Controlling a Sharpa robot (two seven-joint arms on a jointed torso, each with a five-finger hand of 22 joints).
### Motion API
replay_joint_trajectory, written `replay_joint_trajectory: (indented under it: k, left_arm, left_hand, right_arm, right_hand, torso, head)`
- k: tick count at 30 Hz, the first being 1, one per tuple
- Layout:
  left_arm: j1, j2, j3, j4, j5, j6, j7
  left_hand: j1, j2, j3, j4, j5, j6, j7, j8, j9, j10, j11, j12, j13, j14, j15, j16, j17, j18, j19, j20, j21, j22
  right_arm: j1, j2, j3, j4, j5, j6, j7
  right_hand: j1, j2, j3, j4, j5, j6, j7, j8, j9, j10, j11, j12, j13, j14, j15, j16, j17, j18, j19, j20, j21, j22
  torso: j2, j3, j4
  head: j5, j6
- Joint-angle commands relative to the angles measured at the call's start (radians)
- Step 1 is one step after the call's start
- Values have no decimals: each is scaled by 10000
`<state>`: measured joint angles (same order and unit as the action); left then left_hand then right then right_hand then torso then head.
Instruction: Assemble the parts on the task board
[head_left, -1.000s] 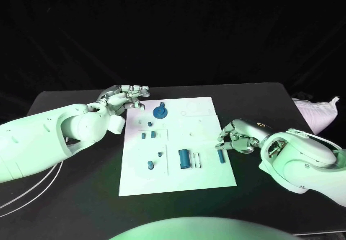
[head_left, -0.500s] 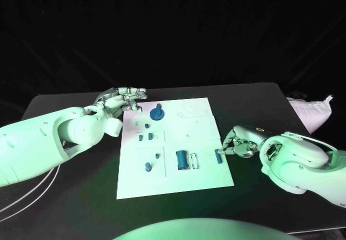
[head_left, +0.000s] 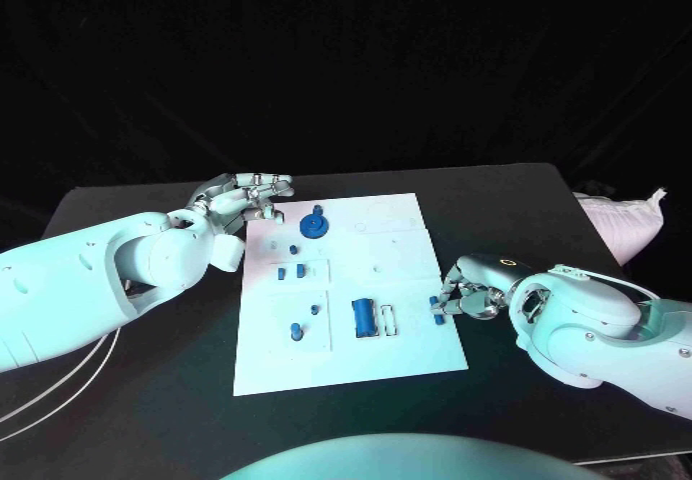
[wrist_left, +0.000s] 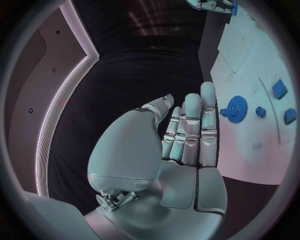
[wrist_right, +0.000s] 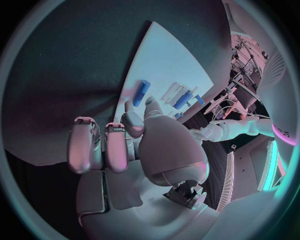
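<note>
Task board (head_left: 411, 345): white plate lying flat mid-bench, between the two hands.
Bench (head_left: 130, 390): black, carrying the board.
Parts: blue gear (head_left: 313, 226) at the far end of the board; small pieces in the left column; blue block (head_left: 364, 318) near the middle; blue cylinder (head_left: 437, 311) at the right edge.
Left hand (head_left: 248, 193): at the board's far left corner, just beside the gear; fingers straight and side by side, holding nothing.
Right hand (head_left: 469, 292): at the board's right edge, fingertips at the cylinder; grip on it cannot be told.
</note>
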<state>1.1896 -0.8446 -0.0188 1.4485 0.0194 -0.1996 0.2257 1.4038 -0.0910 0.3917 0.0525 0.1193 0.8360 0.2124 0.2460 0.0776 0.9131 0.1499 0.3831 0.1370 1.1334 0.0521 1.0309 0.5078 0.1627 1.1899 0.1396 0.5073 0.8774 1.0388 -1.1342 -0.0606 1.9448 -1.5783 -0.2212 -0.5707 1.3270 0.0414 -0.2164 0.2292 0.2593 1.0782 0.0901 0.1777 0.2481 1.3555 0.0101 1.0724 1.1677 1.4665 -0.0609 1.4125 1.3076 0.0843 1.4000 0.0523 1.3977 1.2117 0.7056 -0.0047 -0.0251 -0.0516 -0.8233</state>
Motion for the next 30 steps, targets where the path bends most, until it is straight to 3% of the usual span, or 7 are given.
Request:
replay_joint_trajectory:
  k: [1, 5, 15, 18, 21, 30]
  left_arm:
    - [-5, 18, 6, 11, -10, 178, 29]
    - [-5, 11, 6, 9, -25, 171, 14]
    - [-5, 24, 6, 5, -51, 201, 7]
    - [-5, 22, 6, 9, -115, 213, 13]
    - [-6, 24, 6, 10, -150, 234, 15]
    - [-7, 20, 6, 5, -188, 251, -12]
  left_hand:
    - [29, 72, 4, -40, 55, -63, 130, 57, -9, -72, -29, 58, 0, -54, 13, 59, -11, 192, -19, 76, -50, -14]
    - [39, 81, 12, -46, 58, -67, 128, 68, -9, -76, -31, 67, -1, -56, 12, 60, -14, 193, -19, 75, -51, -15]
    - [98, 105, 51, -88, 66, -90, 127, 108, -10, -101, -34, 100, -7, -65, 3, 63, -29, 197, -19, 69, -49, -18]
    - [142, 122, 86, -123, 70, -106, 128, 138, -11, -115, -35, 124, -11, -73, -1, 65, -41, 199, -21, 64, -45, -17]
    - [145, 124, 89, -125, 70, -108, 128, 141, -11, -116, -34, 127, -12, -74, -2, 65, -42, 199, -22, 63, -45, -17]
    - [137, 124, 88, -121, 67, -111, 132, 146, -12, -121, -31, 130, -13, -76, 0, 65, -44, 198, -23, 64, -45, -18]
  right_arm:
    - [-20, 34, -3, 13, -399, 130, -85]
    - [-31, 86, -3, -4, -525, 200, -70]
    - [-186, 282, -5, -149, -925, 593, -77]
    - [-237, 356, -6, -214, -1197, 708, -97]
    - [-301, 435, -7, -257, -1513, 943, -105]
    - [-449, 593, -8, -290, -1914, 1376, -91]
  right_hand:
    - [124, 18, -7, -55, -10, 12, -4, -34, -4, 28, -11, 4, 7, 657, 8, 49, 599, -110, 52, -35, 39, 11]
    - [237, 14, 6, -109, -56, 77, -18, -14, 12, 35, -22, 18, 25, 662, 2, 66, 623, -114, 63, -37, 50, 37]
    - [832, 89, 159, -451, -627, 150, -40, -42, 41, 46, -51, 29, 66, 672, -26, 100, 674, -129, 94, -66, 85, 115]
    - [1070, 158, 305, -594, -1126, 159, -39, -68, 43, 35, -54, 3, 61, 672, -32, 101, 678, -132, 97, -74, 90, 130]
    - [1263, 185, 430, -726, -1305, 166, -44, -87, 44, 17, -60, -33, 44, 670, -36, 98, 678, -132, 95, -75, 89, 133]
    - [1705, 358, 864, -1015, -1406, 316, -120, -58, 73, 9, -124, -66, 45, 670, -81, 102, 693, -143, 119, -96, 116, 199]
  torso:
    - [4, 0, 11]
    - [7, -2, -15]
    - [-4, 3, 3]
    - [-8, -6, -2]
    - [-10, 1, 1]
    - [-5, 5, -5]
  head:
    - [19, -39]
    - [27, -52]
    - [37, -90]
    - [24, -96]
    - [40, -101]
    - [44, -101]
